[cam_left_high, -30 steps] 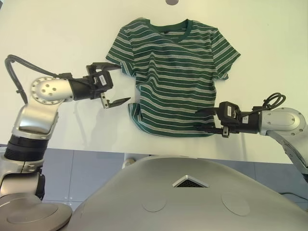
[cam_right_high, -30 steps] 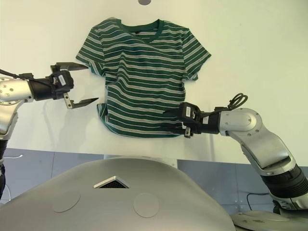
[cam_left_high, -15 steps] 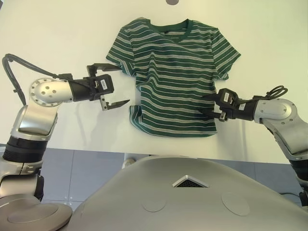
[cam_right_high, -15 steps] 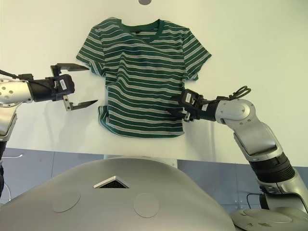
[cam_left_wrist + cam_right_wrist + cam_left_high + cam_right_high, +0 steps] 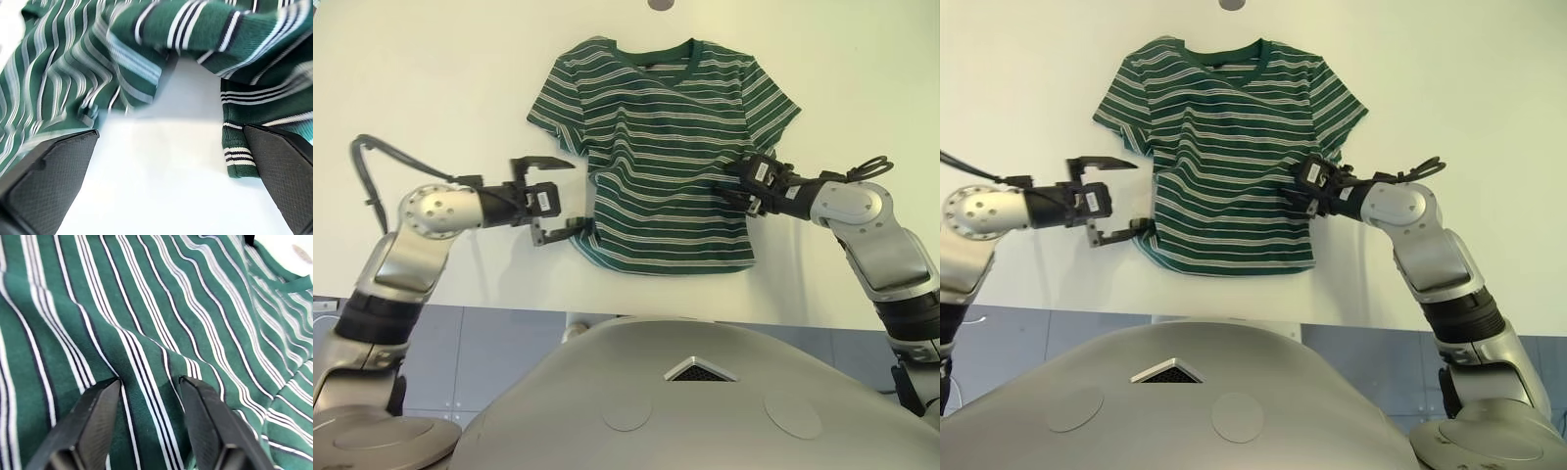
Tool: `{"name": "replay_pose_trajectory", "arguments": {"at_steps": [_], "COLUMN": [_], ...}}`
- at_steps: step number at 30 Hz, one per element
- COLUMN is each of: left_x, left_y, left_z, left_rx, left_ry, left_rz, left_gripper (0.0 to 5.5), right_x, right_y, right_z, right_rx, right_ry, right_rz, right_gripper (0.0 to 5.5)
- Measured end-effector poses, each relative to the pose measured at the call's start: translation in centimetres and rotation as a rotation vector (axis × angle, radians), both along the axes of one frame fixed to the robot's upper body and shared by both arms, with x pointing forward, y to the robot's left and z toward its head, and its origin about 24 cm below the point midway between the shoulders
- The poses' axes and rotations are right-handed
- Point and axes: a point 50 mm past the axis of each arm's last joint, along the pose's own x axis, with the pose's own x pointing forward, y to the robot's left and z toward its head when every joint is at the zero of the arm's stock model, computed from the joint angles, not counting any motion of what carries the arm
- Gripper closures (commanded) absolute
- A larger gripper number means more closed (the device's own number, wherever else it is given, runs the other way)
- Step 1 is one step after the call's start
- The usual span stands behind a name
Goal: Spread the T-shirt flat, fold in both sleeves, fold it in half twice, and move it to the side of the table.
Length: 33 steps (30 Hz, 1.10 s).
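The T-shirt (image 5: 666, 147) lies mostly flat on the white worktop (image 5: 431, 78), collar away from me, with my left gripper (image 5: 578, 192) spread wide at its rumpled left edge and my right gripper (image 5: 149, 381) narrowly parted, fingertips on the cloth's right side.

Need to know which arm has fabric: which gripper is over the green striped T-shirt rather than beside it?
The right gripper: its open fingers are over the green striped T-shirt body. The left gripper straddles bare white table at its side edge.
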Motion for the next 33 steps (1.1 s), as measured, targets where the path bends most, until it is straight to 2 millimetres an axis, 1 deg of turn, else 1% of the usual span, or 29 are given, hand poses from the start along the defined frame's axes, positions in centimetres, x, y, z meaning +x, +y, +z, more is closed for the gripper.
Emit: {"name": "replay_pose_trajectory", "arguments": {"at_steps": [1, 2, 4, 6, 9, 11, 12, 13, 14, 15, 17, 18, 19, 20, 21, 22, 23, 24, 25, 27, 28, 29, 30, 31, 32, 33], "left_x": [-0.9, -2.3, -4.6, -6.1, -7.1, -6.8, -6.3, -5.5, -4.4, -3.3, -1.8, -0.7, 0.5, 1.3, 2.0, 2.5, 3.4, 4.1, 5.2, 7.1, 8.5, 9.6, 10.6, 11.7, 12.5, 12.7], "left_y": [0.2, 0.1, -1.0, -2.1, -4.0, -4.3, -4.2, -3.9, -3.7, -3.3, -2.8, -2.4, -2.2, -2.4, -3.1, -3.8, -4.6, -5.3, -5.9, -6.4, -6.5, -6.4, -6.3, -5.7, -5.0, -4.5], "left_z": [0.1, 0.2, 0.4, 0.9, 1.9, 2.4, 2.8, 3.6, 4.7, 5.6, 6.2, 6.3, 6.0, 5.5, 4.7, 3.9, 2.6, 1.3, 0.3, -1.0, -1.7, -2.1, -2.1, -2.1, -2.3, -2.6], "left_rx": [0.012, 0.011, -0.018, -0.045, -0.102, -0.129, -0.136, -0.153, -0.185, -0.222, -0.276, -0.306, -0.336, -0.359, -0.394, -0.408, -0.408, -0.387, -0.358, -0.315, -0.262, -0.229, -0.213, -0.19, -0.18, -0.187], "left_ry": [0.015, 0.047, 0.136, 0.205, 0.249, 0.249, 0.232, 0.203, 0.155, 0.111, 0.071, 0.038, 0.009, -0.007, -0.001, 0.005, 0.007, 0.011, 0.001, -0.02, -0.05, -0.082, -0.116, -0.158, -0.182, -0.19], "left_rz": [0.034, 0.066, 0.118, 0.147, 0.065, 0.049, 0.051, 0.061, 0.066, 0.086, 0.119, 0.154, 0.199, 0.214, 0.212, 0.198, 0.189, 0.177, 0.158, 0.151, 0.148, 0.147, 0.149, 0.173, 0.207, 0.241], "left_gripper": [0.11, 0.11, 0.11, 0.11, 0.11, 0.11, 0.11, 0.11, 0.11, 0.11, 0.11, 0.11, 0.11, 0.11, 0.11, 0.11, 0.11, 0.11, 0.11, 0.11, 0.11, 0.11, 0.11, 0.11, 0.11, 0.11], "right_x": [0.0, -0.2, -0.4, -0.3, 0.1, 0.4, 0.5, 0.7, 1.0, 1.3, 1.4, 0.9, -0.1, -1.1, -2.2, -2.9, -3.7, -4.4, -4.8, -4.8, -4.9, -5.0, -5.2, -6.2, -7.5, -8.7], "right_y": [0.0, 0.0, 0.1, 0.1, 0.0, -0.2, -0.3, -0.3, -0.3, -0.8, -2.7, -4.5, -6.6, -8.2, -9.4, -10.1, -10.5, -10.4, -9.7, -8.2, -7.2, -6.4, -5.8, -4.7, -3.8, -2.9], "right_z": [-0.1, -0.3, -0.6, -0.5, -0.2, 0.0, 0.2, 0.7, 1.8, 2.9, 4.3, 4.9, 5.2, 5.0, 4.2, 3.4, 2.3, 1.1, 0.2, -0.6, -1.0, -1.3, -1.4, -1.6, -1.7, -1.6], "right_rx": [-0.009, -0.008, -0.02, -0.02, -0.046, -0.051, -0.039, 0.007, 0.07, 0.134, 0.175, 0.203, 0.227, 0.24, 0.239, 0.236, 0.228, 0.224, 0.246, 0.299, 0.326, 0.347, 0.378, 0.467, 0.547, 0.615], "right_ry": [-0.007, -0.015, -0.041, -0.068, -0.104, -0.108, -0.106, -0.109, -0.128, -0.144, -0.149, -0.108, -0.03, 0.041, 0.124, 0.183, 0.242, 0.296, 0.333, 0.333, 0.334, 0.345, 0.364, 0.449, 0.542, 0.62], "right_rz": [-0.002, -0.007, -0.027, -0.048, -0.073, -0.087, -0.104, -0.13, -0.153, -0.177, -0.209, -0.226, -0.248, -0.259, -0.265, -0.264, -0.257, -0.24, -0.213, -0.145, -0.1, -0.059, -0.033, -0.001, 0.028, 0.056], "right_gripper": [3.25, 3.25, 3.25, 3.25, 3.25, 3.25, 3.25, 3.25, 3.25, 3.25, 3.25, 3.25, 3.25, 3.25, 3.25, 3.25, 3.25, 3.25, 3.25, 3.25, 3.25, 3.25, 3.25, 3.25, 3.25, 3.25]}}
